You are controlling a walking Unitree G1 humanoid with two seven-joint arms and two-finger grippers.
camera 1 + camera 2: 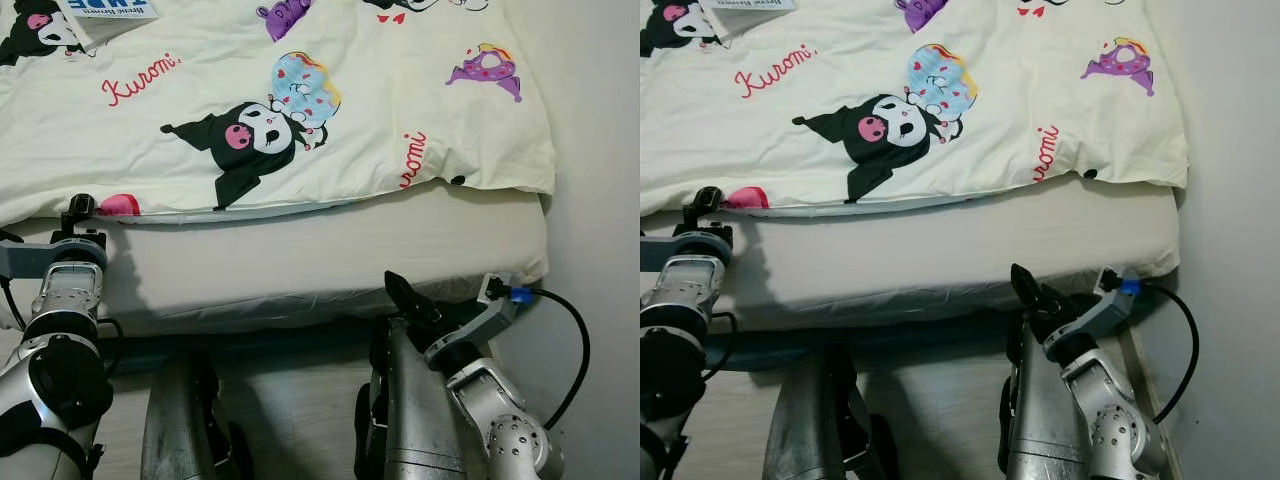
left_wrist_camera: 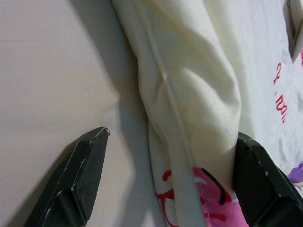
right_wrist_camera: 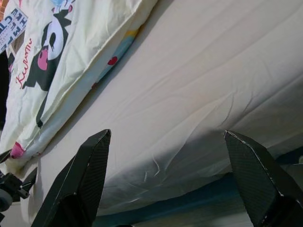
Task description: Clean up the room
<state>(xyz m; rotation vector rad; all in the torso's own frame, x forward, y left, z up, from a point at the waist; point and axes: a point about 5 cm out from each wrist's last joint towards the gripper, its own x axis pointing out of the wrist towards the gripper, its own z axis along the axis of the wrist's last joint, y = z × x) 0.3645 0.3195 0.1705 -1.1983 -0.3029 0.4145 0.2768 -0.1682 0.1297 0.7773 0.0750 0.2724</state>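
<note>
Two black fingers (image 2: 78, 182) of the left gripper (image 2: 170, 179) stand wide apart astride the hem of the quilt (image 1: 300, 110), one over the bare sheet (image 1: 330, 245), the other over the quilt's top; the folded hem with its pink print lies between them, and I cannot tell whether either finger touches it. From the head views this gripper (image 1: 80, 212) sits at the quilt's near edge, by the pink patch at the hem, toward the quilt's left end.

The right gripper (image 3: 170, 175) also has its fingers (image 3: 83, 179) spread wide, holding nothing. It looks across the sheet toward the quilt's near edge, apart from the quilt. In the head views it (image 1: 1030, 290) hangs low in front of the mattress side, below the quilt's right half, with a black cable (image 1: 575, 345) looping from its wrist.

The quilt is cream, printed with black cartoon figures, a blue doughnut, purple shapes and red "Kuromi" script. It covers the far part of the bed, its near edge running slightly askew and leaving a strip of sheet bare in front. A paper with blue print (image 1: 105, 12) lies on the quilt's far left corner. A pale wall (image 1: 600, 150) runs just beside the quilt's right edge. Below the quilt, past the mattress, the robot's silver legs (image 1: 180, 420) stand on a light floor (image 1: 290, 410).
</note>
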